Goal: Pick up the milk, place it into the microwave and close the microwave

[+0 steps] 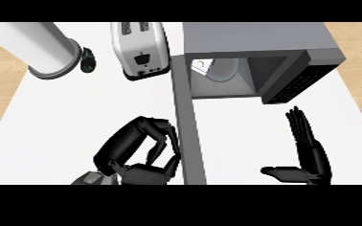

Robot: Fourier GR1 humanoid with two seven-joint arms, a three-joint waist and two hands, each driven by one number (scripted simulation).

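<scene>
- Milk: no carton shows plainly anywhere on the counter. Inside the open cavity of the grey box-shaped microwave [262, 38], upper right of the frame, sits a pale rounded shape [225, 70]; cannot tell whether it is the milk or part of the oven floor. It lies well apart from both hands.
- Microwave door [188, 124]: a long grey panel swung open, seen edge-on, running from the cavity's left side down to the lower edge of the frame, between the two hands.
- Black control panel [300, 79]: on the microwave's right face, tilted toward lower right.
- Left hand [138, 153]: black, lower centre-left of the frame, just left of the open door. Fingers curled inward, thumb tucked beneath; nothing visible inside the curl. The fingertips lie just beside the door panel; contact cannot be told.
- Right hand [308, 146]: black, lower right of the frame, right of the door and below the control panel. Fingers straight, pressed together, pointing toward the top of the frame; thumb stuck out to the left. Holds nothing.
- Silver two-slot toaster [141, 50]: top centre-left, just left of the microwave.
- White cylindrical container [42, 48]: upper left, standing upright, with a small dark green object [87, 60] at its right rim.
- White countertop [63, 115]: carries all of the above; tan strips at the far left and right edges.
</scene>
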